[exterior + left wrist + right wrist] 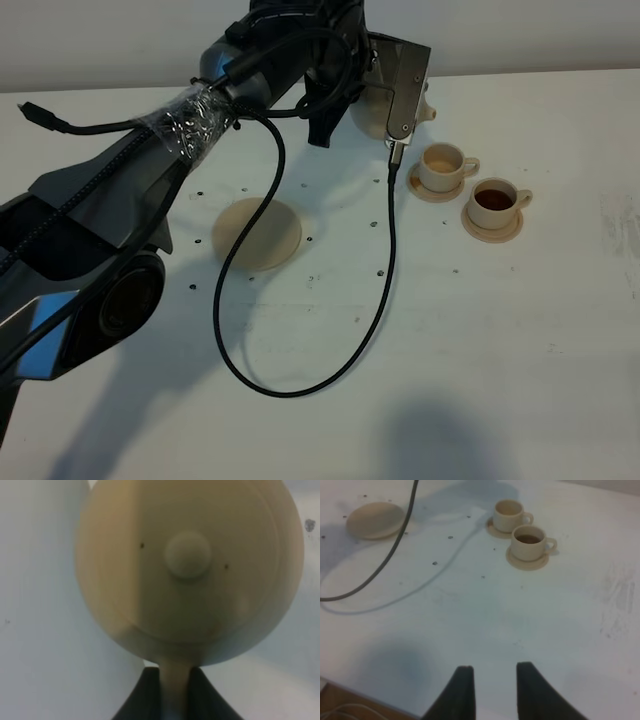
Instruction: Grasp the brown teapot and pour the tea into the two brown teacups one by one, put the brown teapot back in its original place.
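Note:
My left gripper [175,682] is shut on the loop handle of the brown teapot [187,570], seen from above with its knobbed lid. In the high view the teapot [372,118] hangs above the table at the back, mostly hidden by my left wrist, with its spout towards the two teacups. The nearer teacup [495,200] on its saucer holds dark tea. The farther teacup [443,165] looks pale inside. The wide saucer [257,233] lies bare to the left. My right gripper [492,690] is open and empty, well short of the cups [527,541].
A black cable [385,290] hangs from my left wrist and loops over the table between the wide saucer and the cups. It also shows in the right wrist view [395,545]. The white table [500,350] carries small dark specks.

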Tool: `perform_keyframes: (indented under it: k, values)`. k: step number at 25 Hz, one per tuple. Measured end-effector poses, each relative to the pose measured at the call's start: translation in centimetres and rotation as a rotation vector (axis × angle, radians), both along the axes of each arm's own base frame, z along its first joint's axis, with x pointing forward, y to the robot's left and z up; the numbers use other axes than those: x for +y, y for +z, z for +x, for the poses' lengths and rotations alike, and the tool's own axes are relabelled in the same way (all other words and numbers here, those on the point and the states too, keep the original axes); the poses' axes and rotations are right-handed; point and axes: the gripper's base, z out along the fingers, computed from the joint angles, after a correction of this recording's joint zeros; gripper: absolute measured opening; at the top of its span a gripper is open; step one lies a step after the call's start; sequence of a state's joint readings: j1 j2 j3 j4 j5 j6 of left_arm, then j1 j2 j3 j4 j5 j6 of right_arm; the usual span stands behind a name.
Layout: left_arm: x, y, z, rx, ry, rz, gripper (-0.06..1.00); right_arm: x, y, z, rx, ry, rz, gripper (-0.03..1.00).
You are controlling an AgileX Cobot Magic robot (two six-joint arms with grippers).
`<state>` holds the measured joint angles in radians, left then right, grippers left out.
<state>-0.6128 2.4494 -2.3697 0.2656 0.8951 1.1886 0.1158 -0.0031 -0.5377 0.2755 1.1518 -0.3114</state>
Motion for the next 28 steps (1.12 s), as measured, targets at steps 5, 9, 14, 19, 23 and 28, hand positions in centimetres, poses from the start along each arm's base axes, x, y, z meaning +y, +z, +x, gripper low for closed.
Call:
perform_keyframes:
  k: [5, 9, 14, 19, 23, 28]
  values:
    - [-0.6, -0.6, 0.0, -0.022, -0.031, 0.007, 0.08, 0.0, 0.0, 0.0, 0.000, -0.002, -0.003, 0.22]
    - [-0.9, -2.0, 0.4, -0.024, -0.029, 0.006, 0.08, -0.1, 0.0, 0.0, -0.001, -0.007, -0.010, 0.22]
    - [-1.1, -3.9, 0.7, -0.011, -0.016, 0.013, 0.08, -0.2, 0.0, 0.0, -0.002, -0.013, -0.017, 0.22]
    - [-1.2, -4.4, 1.0, -0.030, -0.024, 0.018, 0.08, -0.2, 0.0, 0.0, -0.002, -0.013, -0.018, 0.22]
    - [-1.2, -4.2, 1.2, -0.067, -0.034, 0.036, 0.08, -0.2, 0.0, 0.0, -0.002, -0.013, -0.018, 0.22]
    - [-1.6, -4.0, 1.1, -0.103, -0.052, 0.063, 0.08, -0.2, 0.0, 0.0, -0.002, -0.013, -0.018, 0.22]
